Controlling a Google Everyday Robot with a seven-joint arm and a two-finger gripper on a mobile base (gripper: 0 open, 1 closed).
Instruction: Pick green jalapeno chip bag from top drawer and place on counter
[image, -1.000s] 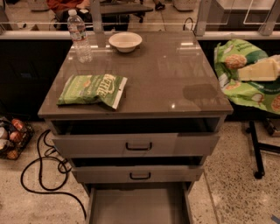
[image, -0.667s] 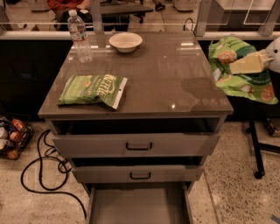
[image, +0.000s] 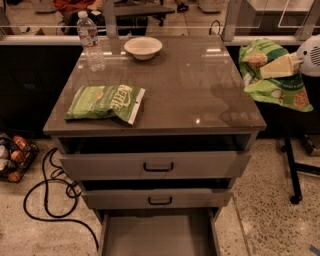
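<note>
Hovering just right of the worktop (image: 190, 85) — gripper (image: 270, 69) | fingers (image: 281, 65) clamped on green chip bag (image: 272, 89) | top drawer (image: 100, 165) slightly ajar

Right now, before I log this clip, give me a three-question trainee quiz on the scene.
1. True or false: the gripper is over the middle of the counter.
2. Which item lies nearest the counter's front left corner? A) bowl B) water bottle C) Kettle bag
3. Fill in: the gripper holds a green chip bag in the air at the counter's ____ side.
Key: 1 false, it is out by the right edge; 2 C; 3 right.
</note>
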